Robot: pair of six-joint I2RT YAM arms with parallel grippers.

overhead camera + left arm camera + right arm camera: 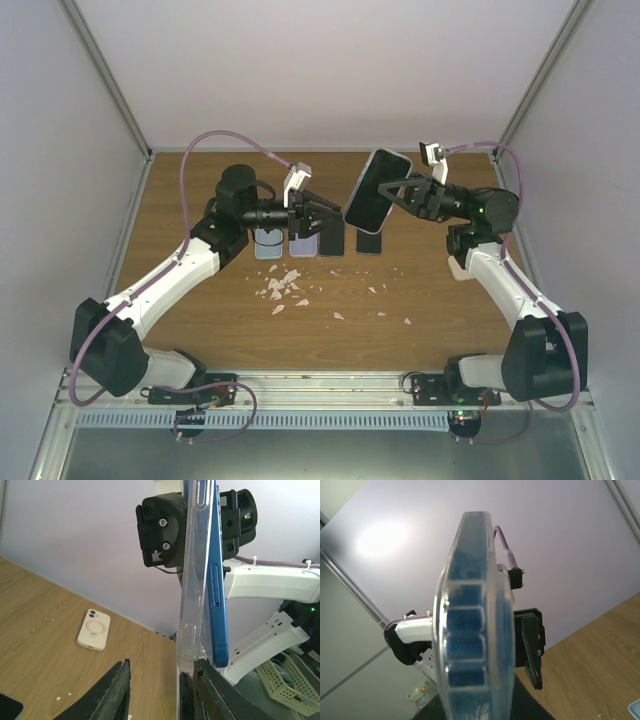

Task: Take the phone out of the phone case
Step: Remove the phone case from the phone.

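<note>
Top view: the right gripper [398, 193] is clamping the phone [377, 190] and holding it raised, on edge, well above the far middle of the table [440, 300], likely so the other arm can get at it from the side. The left gripper [325, 214] is facing it from the left with fingers partly open, gripping nothing. A row of spare handsets [332, 240] is lying flat underneath, with white crumbs [285, 285] scattered nearer. Left wrist view: the phone is showing as a blue slab, with the clear phone case [192, 590] lying along its left side. The two are parting toward the lower end, so I judge the case is half peeled. The right arm's jaws are pressing the pair from both faces up top. The left fingers [116, 692] are standing apart at the bottom, and the right-hand one is just beside the phone's lower corner (contact I cannot confirm), well placed to pinch the loose edge. A white ringed case [93, 629] is lying flat on the wood, well apart. Right wrist view: phone and case are showing end-on, filling the centre, with the open left gripper waiting just beyond.
</note>
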